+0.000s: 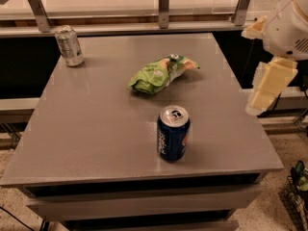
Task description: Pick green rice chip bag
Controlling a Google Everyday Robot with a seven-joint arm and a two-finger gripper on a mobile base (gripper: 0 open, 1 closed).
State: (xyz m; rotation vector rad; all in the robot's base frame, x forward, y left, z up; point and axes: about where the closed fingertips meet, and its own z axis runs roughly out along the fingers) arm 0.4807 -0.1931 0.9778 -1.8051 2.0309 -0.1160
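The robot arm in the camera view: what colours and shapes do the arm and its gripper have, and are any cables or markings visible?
The arm is a smooth, rounded white housing. Below it the gripper, at the right edge of the view beside the table, is blocky and pale cream-yellow, with flat faces. No cables can be seen on either part, but the housing has small dark marks.
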